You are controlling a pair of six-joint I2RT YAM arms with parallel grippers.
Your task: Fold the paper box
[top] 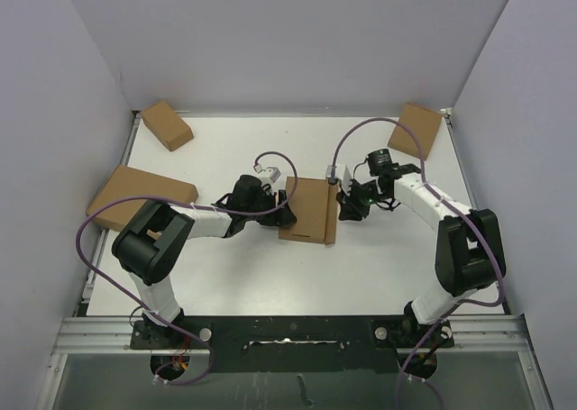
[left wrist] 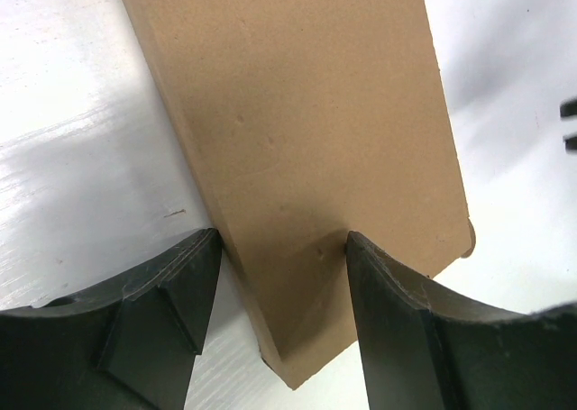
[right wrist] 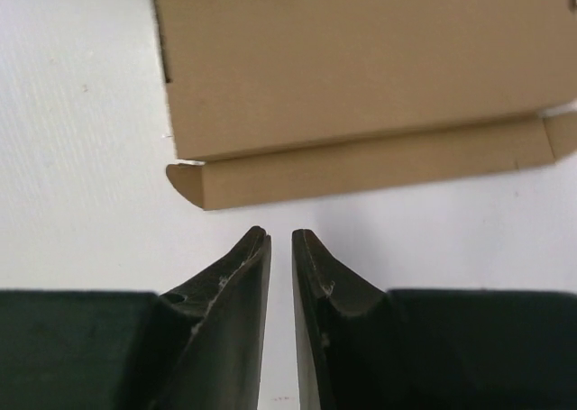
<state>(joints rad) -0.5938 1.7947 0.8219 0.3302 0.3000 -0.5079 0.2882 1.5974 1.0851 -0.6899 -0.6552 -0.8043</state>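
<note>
The paper box (top: pixel 305 209) lies closed and flat at the table's middle, brown cardboard. In the left wrist view its near corner (left wrist: pixel 297 248) sits between the fingers of my left gripper (left wrist: pixel 284 248), which stands open astride it; the left finger's tip is close to the side wall, and the right finger (left wrist: pixel 397 320) overlaps the top face. A long narrow flap (right wrist: pixel 361 168) sticks out along the box's right side. My right gripper (right wrist: pixel 279 234) hovers just short of that flap with only a narrow gap between its fingers and nothing in it. From above it (top: pixel 346 205) is at the box's right edge.
Three other cardboard pieces lie around: a small box (top: pixel 167 124) at the back left, a larger flat one (top: pixel 140 195) at the left edge behind my left arm, and one (top: pixel 416 130) at the back right. White walls enclose the table on three sides.
</note>
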